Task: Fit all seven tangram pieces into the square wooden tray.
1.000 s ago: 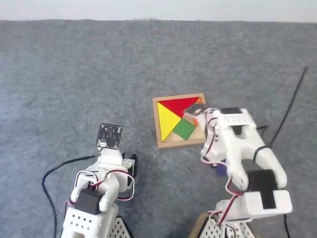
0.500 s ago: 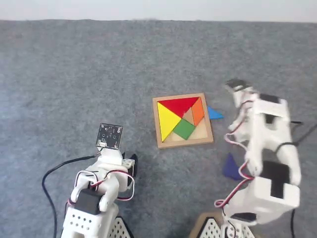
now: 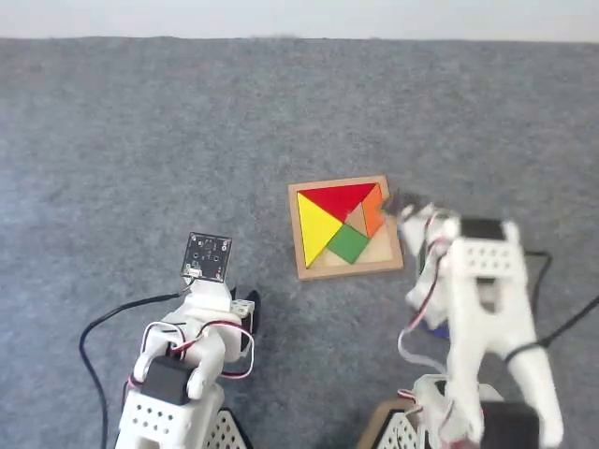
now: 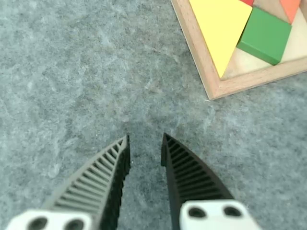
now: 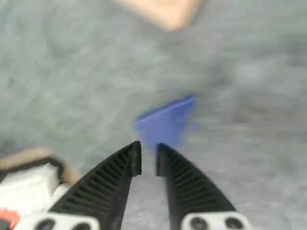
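Grey felt worktop [image 3: 140, 140] with the square wooden tray [image 3: 346, 270] near its middle, partly filled
The tray holds a red triangle [image 3: 335, 199] with its long side along the far rim, a yellow triangle [image 3: 316, 229] with its long side along the left rim, a green square [image 3: 349, 243] and an orange piece [image 3: 373, 210]. The near right corner is bare wood. A blurred blue piece [image 5: 168, 122] lies on the felt just ahead of the right tool [image 5: 147, 146], which is narrowly parted and empty; the left tool [image 4: 145, 141] is released above bare felt near the tray's corner
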You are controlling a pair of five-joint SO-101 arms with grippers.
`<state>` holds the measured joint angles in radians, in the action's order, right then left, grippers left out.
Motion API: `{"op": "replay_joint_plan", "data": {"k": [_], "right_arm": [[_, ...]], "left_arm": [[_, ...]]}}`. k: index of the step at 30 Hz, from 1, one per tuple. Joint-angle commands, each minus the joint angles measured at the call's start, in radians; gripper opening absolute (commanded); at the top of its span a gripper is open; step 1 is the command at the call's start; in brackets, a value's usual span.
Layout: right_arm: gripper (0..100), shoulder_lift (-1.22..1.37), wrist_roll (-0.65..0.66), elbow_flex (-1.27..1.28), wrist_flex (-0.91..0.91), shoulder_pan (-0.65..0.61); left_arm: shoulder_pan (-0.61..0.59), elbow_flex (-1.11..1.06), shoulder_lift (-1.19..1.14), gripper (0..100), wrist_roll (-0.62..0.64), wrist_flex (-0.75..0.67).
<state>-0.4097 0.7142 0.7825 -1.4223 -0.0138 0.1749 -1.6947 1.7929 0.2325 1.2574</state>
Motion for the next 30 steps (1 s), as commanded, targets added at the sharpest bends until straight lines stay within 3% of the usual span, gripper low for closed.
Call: {"op": "replay_joint_plan", "data": {"k": [1, 6, 17, 22, 30], "right_arm": [[25.5, -0.117, -0.037, 0.147, 0.013, -0.073], [38.7, -0.050, -0.032, 0.169, 0.018, -0.073], [38.7, 0.274, -0.048, 0.114, 0.196, -0.062], [38.5, 0.449, -0.112, -0.066, 0.208, 0.058], [17.2, 0.676, -0.071, -0.385, 0.208, 0.278]], "left_arm": [[0.002, 0.012, 0.017, 11, 0.006, 0.002], [0.002, 0.012, 0.017, 11, 0.006, 0.002], [0.002, 0.012, 0.017, 11, 0.006, 0.002], [0.002, 0.012, 0.017, 11, 0.006, 0.002], [0.002, 0.012, 0.017, 11, 0.006, 0.002]]}}
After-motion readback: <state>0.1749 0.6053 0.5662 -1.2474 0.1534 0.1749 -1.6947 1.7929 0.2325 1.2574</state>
